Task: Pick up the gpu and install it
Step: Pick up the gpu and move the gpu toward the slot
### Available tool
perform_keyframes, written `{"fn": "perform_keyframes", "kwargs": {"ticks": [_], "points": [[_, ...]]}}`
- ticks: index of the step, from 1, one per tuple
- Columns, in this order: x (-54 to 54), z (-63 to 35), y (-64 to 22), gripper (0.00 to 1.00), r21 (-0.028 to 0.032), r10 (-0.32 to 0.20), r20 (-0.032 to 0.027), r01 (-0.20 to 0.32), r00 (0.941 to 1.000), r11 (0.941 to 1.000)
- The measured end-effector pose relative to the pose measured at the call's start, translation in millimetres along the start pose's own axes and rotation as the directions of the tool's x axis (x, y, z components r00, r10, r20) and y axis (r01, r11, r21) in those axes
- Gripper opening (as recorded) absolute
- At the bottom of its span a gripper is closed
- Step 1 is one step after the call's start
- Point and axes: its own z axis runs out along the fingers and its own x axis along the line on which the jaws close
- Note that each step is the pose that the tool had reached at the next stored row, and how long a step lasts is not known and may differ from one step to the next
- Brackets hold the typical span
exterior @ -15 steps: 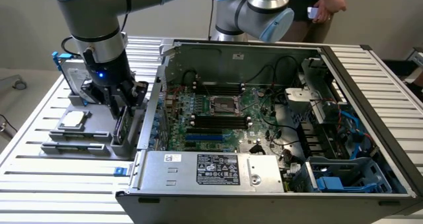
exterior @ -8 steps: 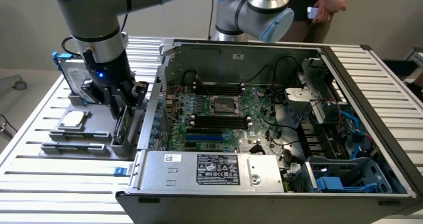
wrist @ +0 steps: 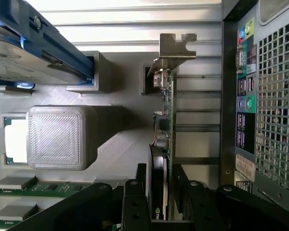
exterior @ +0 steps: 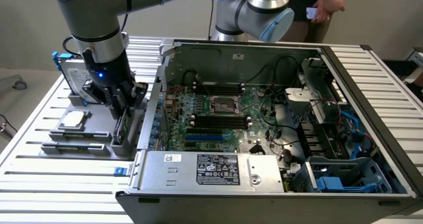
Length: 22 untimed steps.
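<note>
- Out beside the gripper (wrist: 160, 175), on the side away from the computer case (exterior: 370, 100), the grey parts holder (exterior: 79, 147) carries a silver hard drive (exterior: 74, 78) in its blue frame, a square chip (exterior: 73, 119) and memory sticks (wrist: 19, 185). None of these is being touched.
- The gripper is low over the holder's edge nearest the case, with its jaws spread to either side of the gpu (wrist: 164, 125). From where I stand, a sliver of gap shows on the case side, so I'd call it straddling the card rather than pinching it.
- The gpu sits in its holder slot directly between the fingers (wrist: 137, 192), standing on its long edge.
- Its long axis runs straight out ahead of the fingers, parallel to the case's rear panel (wrist: 265, 96), and the silver bracket (wrist: 176, 45) is at the far end from the grip.
- The black shroud face is turned away from the case and the green board side toward it.
- My read is that the pick-up is only at the grasping stage: the card is not lifted, and the whole installation remains.
- Past the gripper on the case side, the open case shows the motherboard (exterior: 218, 120) with its expansion slots (exterior: 205, 135) holding no card.
- Far beyond, a person's hand (exterior: 324, 6) is visible behind the case.
</note>
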Motion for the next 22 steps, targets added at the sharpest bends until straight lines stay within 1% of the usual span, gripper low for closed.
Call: {"fn": "perform_keyframes", "kwargs": {"ticks": [3,4,5,6,20,22], "points": [[0.0,0.0,0.0,0.35,-0.0001,0.001,0.0001,-0.001,1.0,1.0],[0.0,0.0,0.0,0.33,-0.0001,0.002,0.0,-0.002,1.0,1.0],[0.0,0.0,0.0,0.33,-0.0001,0.002,-0.0001,-0.002,1.0,1.0],[0.0,0.0,0.0,0.27,-0.0001,0.002,0.0,-0.002,1.0,1.0],[0.0,-0.1,0.0,0.26,-0.0004,0.002,0.0004,-0.002,1.0,1.0],[0.1,-2.0,0.1,0.26,-0.0003,0.002,0.0004,-0.002,1.0,1.0]]}}
